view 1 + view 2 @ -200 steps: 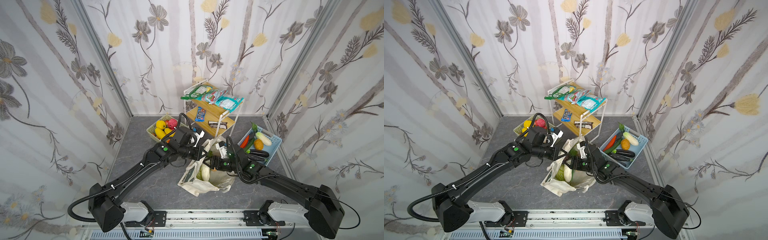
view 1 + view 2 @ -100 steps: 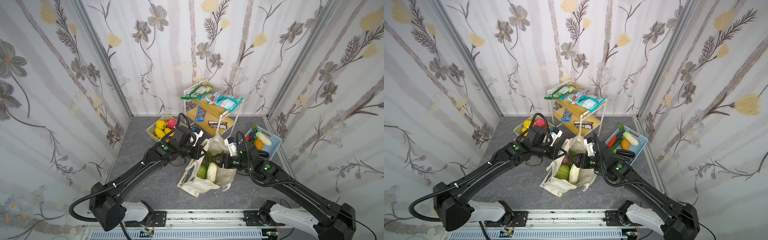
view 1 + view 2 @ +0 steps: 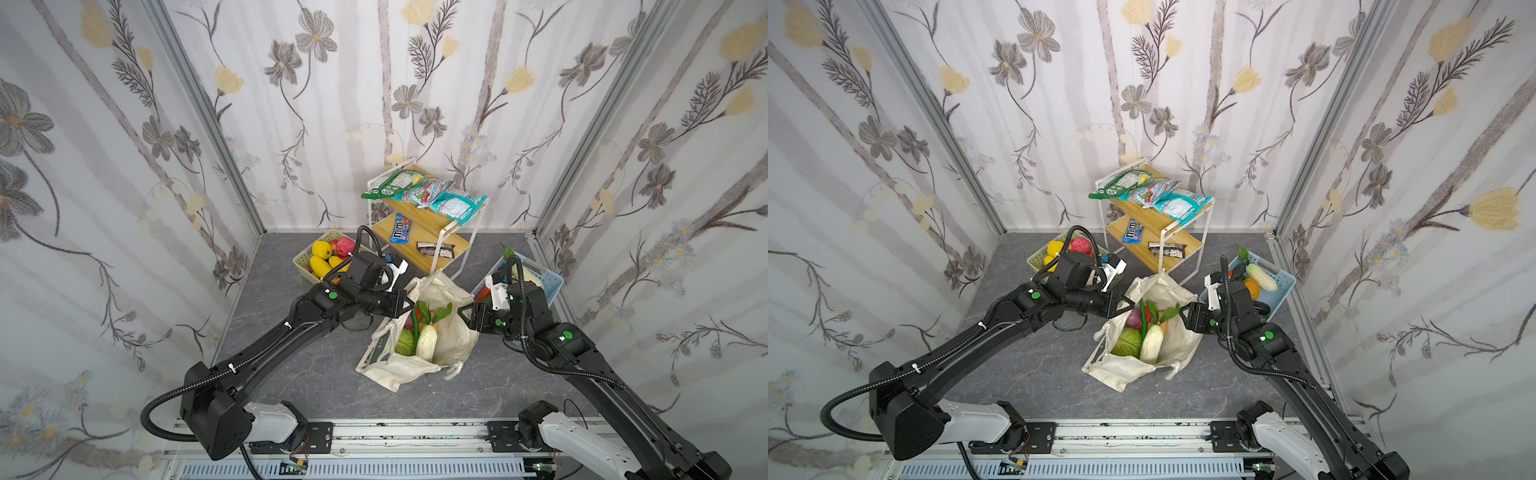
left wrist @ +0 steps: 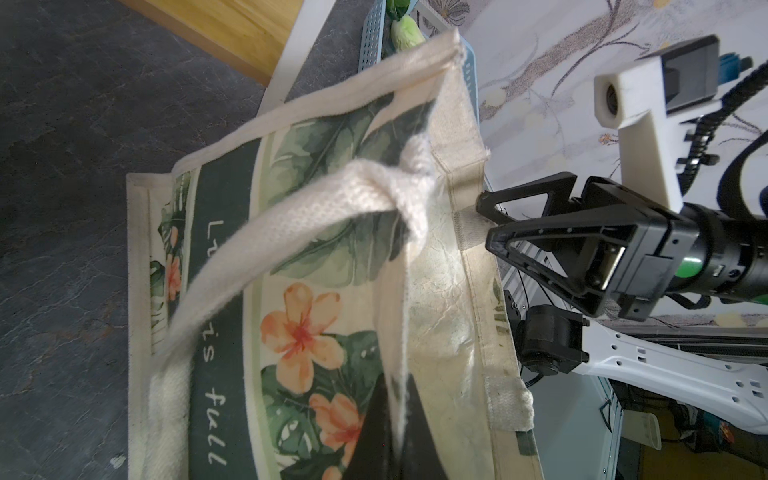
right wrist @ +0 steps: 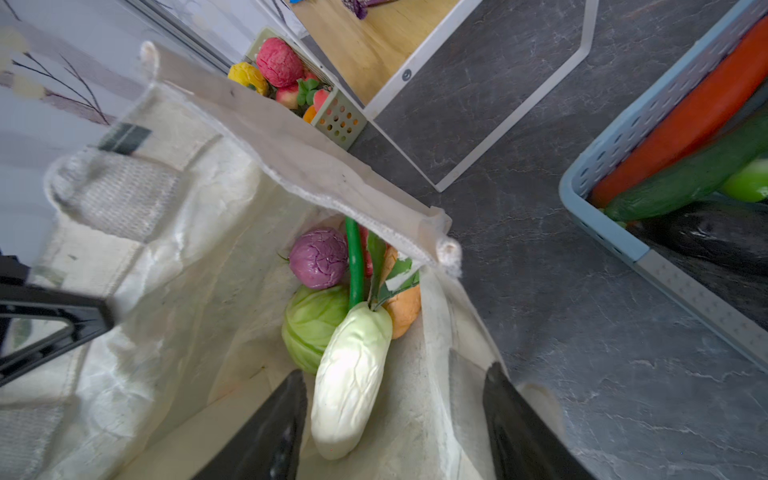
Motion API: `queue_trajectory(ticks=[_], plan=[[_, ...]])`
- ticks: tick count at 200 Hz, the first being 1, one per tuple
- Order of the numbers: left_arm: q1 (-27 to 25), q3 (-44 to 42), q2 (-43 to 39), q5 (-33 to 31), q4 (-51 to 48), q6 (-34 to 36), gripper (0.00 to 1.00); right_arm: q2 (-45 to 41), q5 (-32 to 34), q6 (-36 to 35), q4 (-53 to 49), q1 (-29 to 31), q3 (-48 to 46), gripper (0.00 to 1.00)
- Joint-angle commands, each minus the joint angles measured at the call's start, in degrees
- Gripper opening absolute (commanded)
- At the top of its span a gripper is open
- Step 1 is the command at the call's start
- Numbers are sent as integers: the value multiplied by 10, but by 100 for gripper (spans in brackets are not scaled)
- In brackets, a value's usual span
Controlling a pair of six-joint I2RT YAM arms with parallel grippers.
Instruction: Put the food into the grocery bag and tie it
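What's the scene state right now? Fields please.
left gripper: shut on grocery bag rim
right gripper: open, jaws astride the opposite rim
bag mouth: open
in bag: green cabbage, white cabbage, purple cabbage
outside: fruit in green basket, vegetables in blue basket, snacks on rack

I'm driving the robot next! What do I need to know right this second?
Left gripper: shut on the bag's rim.
Right gripper: open, jaws astride the opposite rim.
Done: green cabbage, purple cabbage and white cabbage lie inside the bag, among others.
Left: fruit in the green basket, vegetables in the blue basket; bag is open, not tied.
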Motion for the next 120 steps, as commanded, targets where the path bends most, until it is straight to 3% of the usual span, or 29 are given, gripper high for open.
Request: queue_trajectory(ticks=[1,120], plan=[[1,9,4,4,24,-2,0,-1,38,-29,-39,-3,9,66],[6,16,16,10,23,-1,0,6,49,-56,-90,-30,26,63]])
